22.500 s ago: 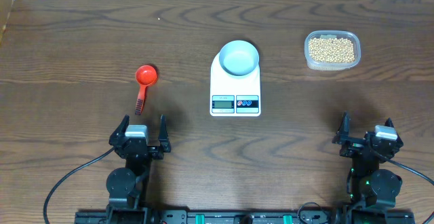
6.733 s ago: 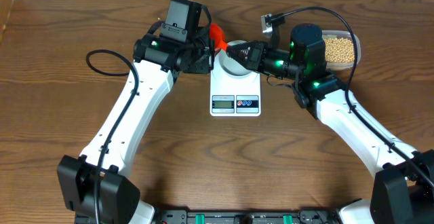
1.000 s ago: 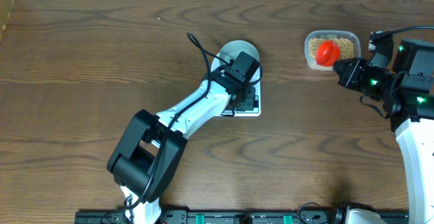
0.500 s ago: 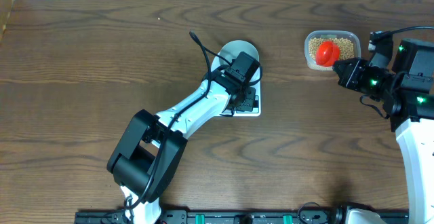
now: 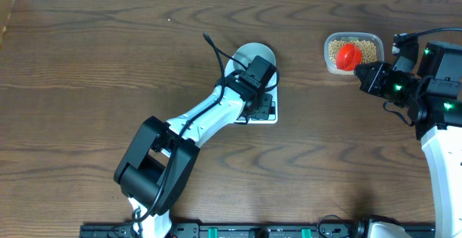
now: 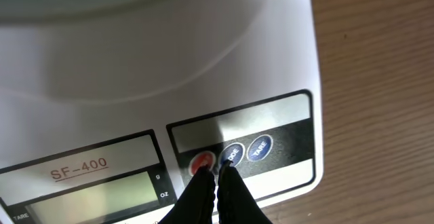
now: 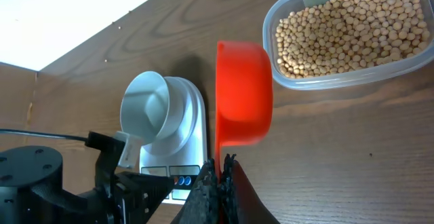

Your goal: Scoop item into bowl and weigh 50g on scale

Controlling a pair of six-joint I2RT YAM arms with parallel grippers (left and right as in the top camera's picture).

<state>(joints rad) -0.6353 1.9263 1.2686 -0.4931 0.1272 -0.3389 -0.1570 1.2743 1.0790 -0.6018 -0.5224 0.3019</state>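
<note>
Closest in, our left gripper is pinched closed with nothing in it. Its tips are down on the button strip of the scale, right between the red button and a blue one where we can only read "ODE". The next blue button says TARE. Left of those is the grey display, with "SF-400" printed above it and tiny "g" and "oz" marks at its right edge.

The scale sits on the wood counter, with the bowl on its far end.

Over on the other side, our right gripper is clamped on a red scoop. From overhead the scoop's cup is over the left part of the clear tub. It's held up clear of the beans, which are all heaped in that tub at the far right of the counter.
</note>
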